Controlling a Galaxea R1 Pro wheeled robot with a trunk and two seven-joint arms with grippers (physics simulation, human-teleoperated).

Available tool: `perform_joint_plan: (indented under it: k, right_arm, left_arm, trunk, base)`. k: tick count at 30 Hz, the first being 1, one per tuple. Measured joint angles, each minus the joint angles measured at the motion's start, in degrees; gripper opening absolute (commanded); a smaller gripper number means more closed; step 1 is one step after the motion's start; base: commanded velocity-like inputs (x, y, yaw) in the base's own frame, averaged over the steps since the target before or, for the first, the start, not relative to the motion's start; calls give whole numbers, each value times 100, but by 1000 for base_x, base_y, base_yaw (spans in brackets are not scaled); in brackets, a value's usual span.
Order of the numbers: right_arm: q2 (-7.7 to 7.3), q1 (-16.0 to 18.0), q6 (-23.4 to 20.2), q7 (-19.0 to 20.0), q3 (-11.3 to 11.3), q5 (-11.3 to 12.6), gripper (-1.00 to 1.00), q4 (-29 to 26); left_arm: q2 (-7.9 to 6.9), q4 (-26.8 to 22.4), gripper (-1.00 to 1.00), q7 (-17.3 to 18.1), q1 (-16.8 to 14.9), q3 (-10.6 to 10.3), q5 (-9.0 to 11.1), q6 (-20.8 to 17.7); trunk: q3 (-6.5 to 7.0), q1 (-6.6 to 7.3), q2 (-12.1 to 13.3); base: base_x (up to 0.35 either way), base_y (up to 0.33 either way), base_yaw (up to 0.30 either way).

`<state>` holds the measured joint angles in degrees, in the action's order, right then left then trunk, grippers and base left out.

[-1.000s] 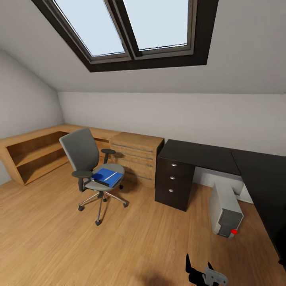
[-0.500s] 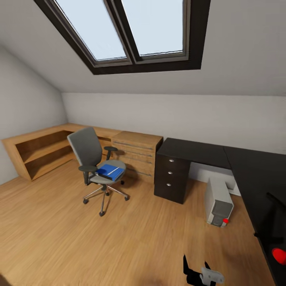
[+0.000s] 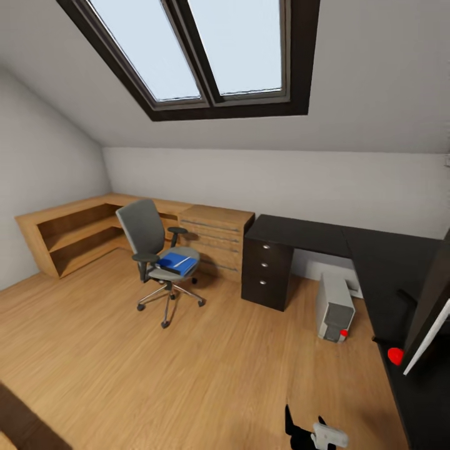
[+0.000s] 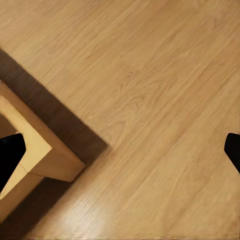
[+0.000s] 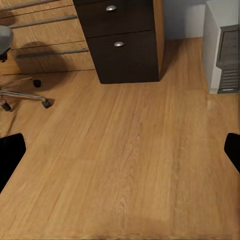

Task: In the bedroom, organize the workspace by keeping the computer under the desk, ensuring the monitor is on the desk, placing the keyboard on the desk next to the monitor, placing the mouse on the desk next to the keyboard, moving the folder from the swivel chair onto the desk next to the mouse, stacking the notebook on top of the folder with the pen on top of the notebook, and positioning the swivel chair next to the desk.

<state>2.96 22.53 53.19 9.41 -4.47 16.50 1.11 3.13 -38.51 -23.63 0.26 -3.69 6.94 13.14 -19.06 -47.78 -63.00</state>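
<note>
The monitor [image 3: 431, 312] is cut off by the head view's right edge.

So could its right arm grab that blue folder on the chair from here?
Probably not: the folder lies on the swivel chair across open floor, far from the right gripper, whose fingers are spread. Nothing blocks it.

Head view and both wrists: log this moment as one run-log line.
phase: in transit | folder on swivel chair | computer on floor by desk | left gripper open | right gripper open, empty
</note>
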Motion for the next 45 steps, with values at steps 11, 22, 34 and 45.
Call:
perform_joint_plan:
  k: [11, 22, 34, 45]
  right_arm:
    - [27, -1, -11, 1, -3, 2, 100, 0]
    - [20, -1, -10, 1, -1, -35, 100, -7]
    - [19, 0, -12, 1, -1, -145, 100, -8]
    - [15, 0, -12, 1, -2, -199, 100, -9]
  left_arm:
    - [3, 1, 100, 0, -1, 28, 18, 0]
    - [15, 1, 100, 1, -1, 30, 19, 1]
    - [36, 8, 100, 3, 0, 22, 11, -37]
    - [44, 8, 100, 2, 0, 22, 9, -49]
  trunk:
    - [198, 242, 441]
    - [396, 484, 883]
    - [582, 751, 1365]
    - [772, 993, 1806]
  base:
    - [-337, 0, -127]
    - [-323, 0, -267]
    - [-66, 0, -172]
    - [-2, 0, -14]
